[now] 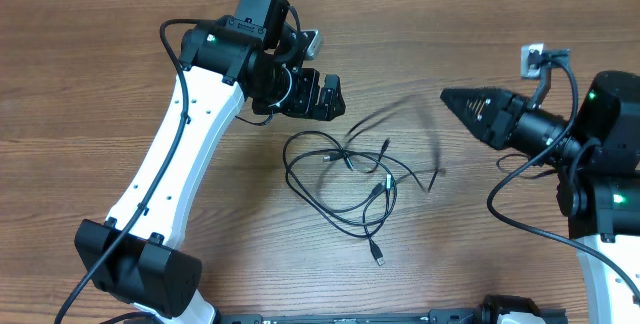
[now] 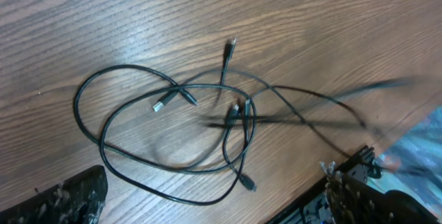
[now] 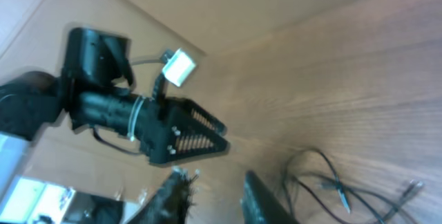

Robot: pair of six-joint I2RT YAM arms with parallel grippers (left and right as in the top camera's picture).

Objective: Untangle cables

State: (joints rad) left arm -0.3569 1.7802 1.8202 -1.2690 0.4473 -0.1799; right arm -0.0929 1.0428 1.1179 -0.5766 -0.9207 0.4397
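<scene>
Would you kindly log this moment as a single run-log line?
left gripper: open, empty | right gripper: slightly open, empty | cables: tangled on table

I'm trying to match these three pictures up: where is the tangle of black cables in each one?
Overhead: the cables lie at centre, below-right of the left gripper.
Left wrist: cables fill the middle.
Right wrist: cables in the bottom right corner.
Shared landmark: the left gripper; a black wedge in the right wrist view, bottom corners in its own.
</scene>
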